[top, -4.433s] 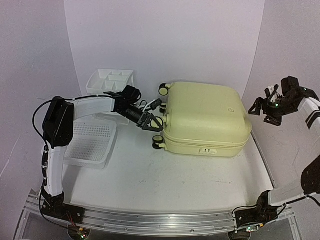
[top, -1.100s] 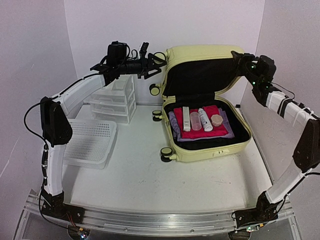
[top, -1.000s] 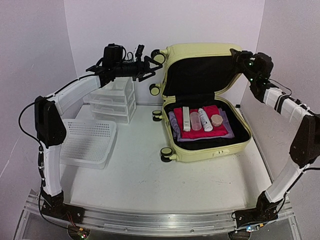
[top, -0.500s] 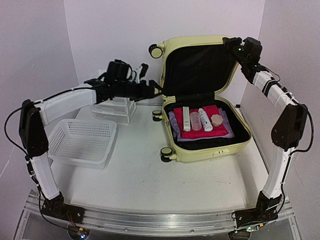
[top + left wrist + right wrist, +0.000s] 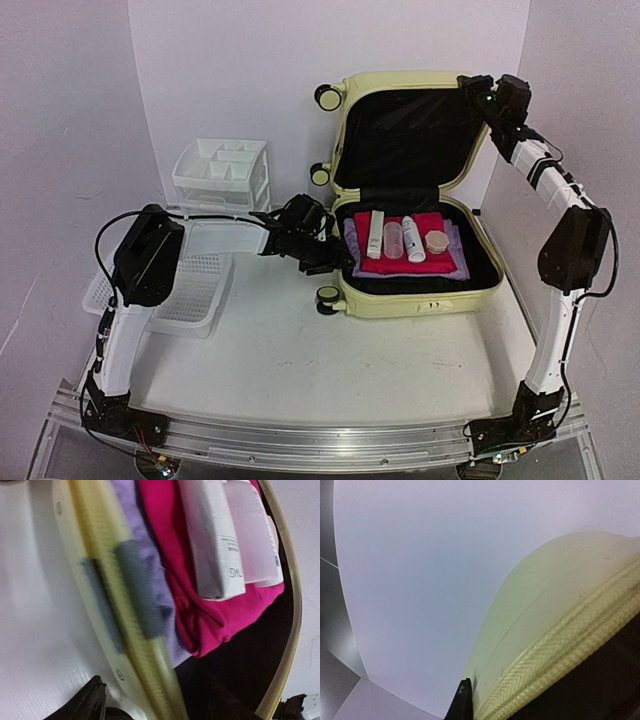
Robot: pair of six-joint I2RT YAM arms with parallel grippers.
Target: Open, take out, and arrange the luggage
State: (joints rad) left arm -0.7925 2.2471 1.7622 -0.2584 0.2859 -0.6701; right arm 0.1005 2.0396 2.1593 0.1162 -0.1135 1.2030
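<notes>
- A white mesh basket (image 5: 190,292) of perforated plastic is sitting at the left of the white tabletop (image 5: 300,365), partly under the left arm.
- A white plastic drawer unit (image 5: 220,172) is standing behind it, its top tray divided into compartments.
- The left tool (image 5: 325,255) is reaching in at the suitcase's left rim; in the wrist view its fingers are standing wide apart with the blurred rim running between them, gripping nothing.
- The luggage (image 5: 420,300) is lying right of centre on the tabletop, opened like a clam: a smooth, rounded pale yellow hard shell with a woven zipper band, black fabric lining and black-and-cream wheels (image 5: 327,97) on its left side.
- Its lid is standing upright against the back wall.
- Inside, a magenta towel (image 5: 400,264) is lying on a purple cloth (image 5: 457,262), carrying a white box (image 5: 375,233), a translucent bottle (image 5: 393,238), a white bottle (image 5: 413,238) and a round pinkish jar (image 5: 436,242).
- The right tool (image 5: 472,88) is sitting at the lid's upper right corner; I cannot tell whether it is gripping.
</notes>
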